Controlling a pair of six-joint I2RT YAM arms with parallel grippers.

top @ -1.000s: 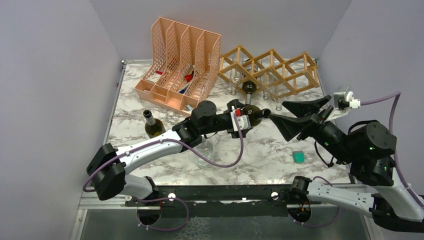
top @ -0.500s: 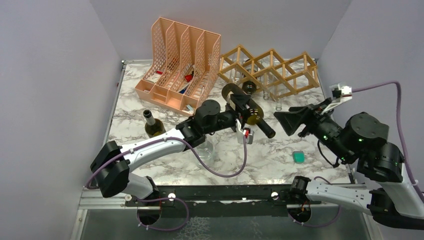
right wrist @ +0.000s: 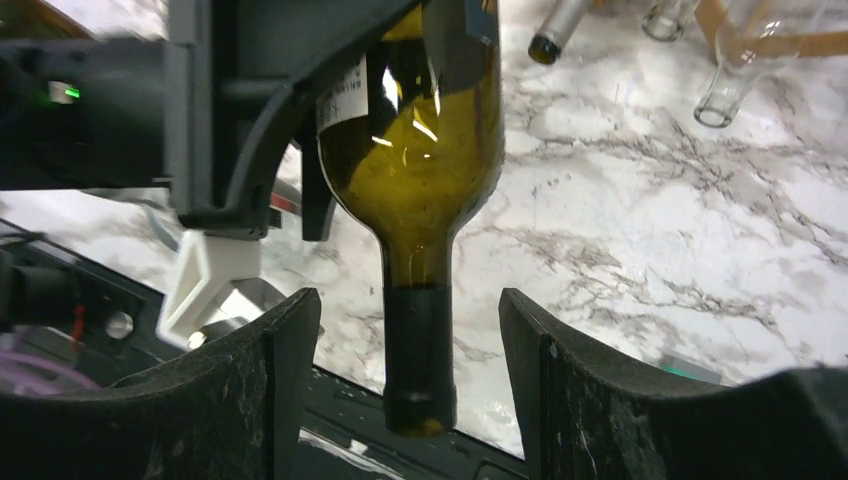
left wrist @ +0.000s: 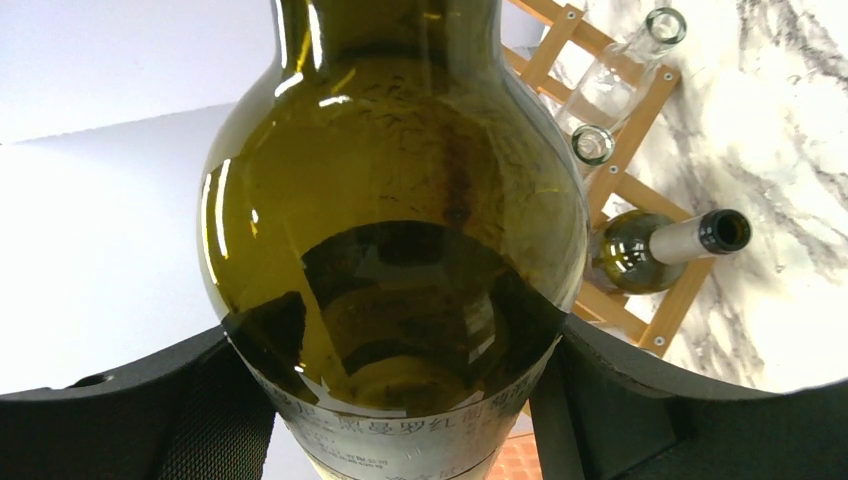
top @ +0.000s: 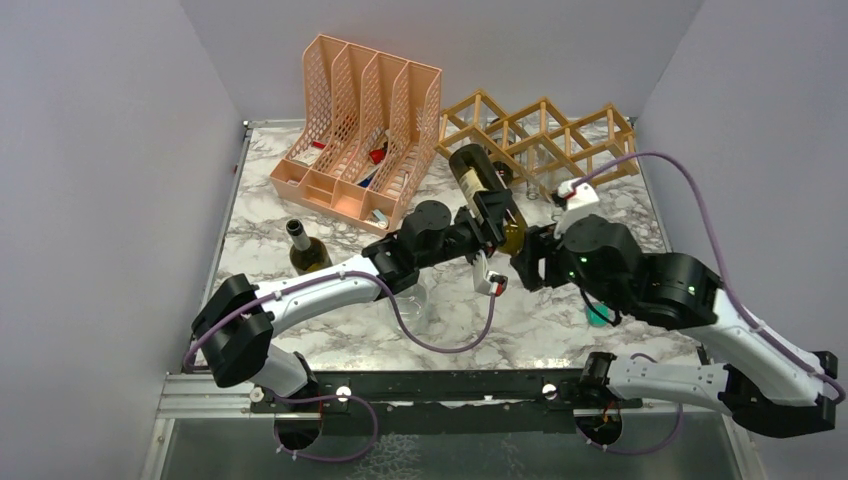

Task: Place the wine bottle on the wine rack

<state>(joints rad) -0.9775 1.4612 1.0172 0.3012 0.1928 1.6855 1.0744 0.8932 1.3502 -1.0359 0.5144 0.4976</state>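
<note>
**Bottle aloft, neck bracketed, rack still ahead**

The left jaws are clamped across the body of the wine bottle (top: pixel 472 178). They hold it in the air, clear of the tabletop (top: pixel 520 320). Its base tips up and away beyond them, and its neck slants down toward the near side. To the right, the right jaws stand apart with one finger (right wrist: pixel 270 400) on each side of the neck. A gap shows on both sides, so they grip nothing. Beyond both pairs of jaws sits the wine rack (top: pixel 560 135), where a dark bottle (left wrist: pixel 650 250) already lies in one cell, near the held bottle. The step in hand looks like steadying the bottle before insertion. Next, as I judge it, the right jaws need to close on the neck. The base must then be lined up with a free cell before the bottle slides in.
</note>
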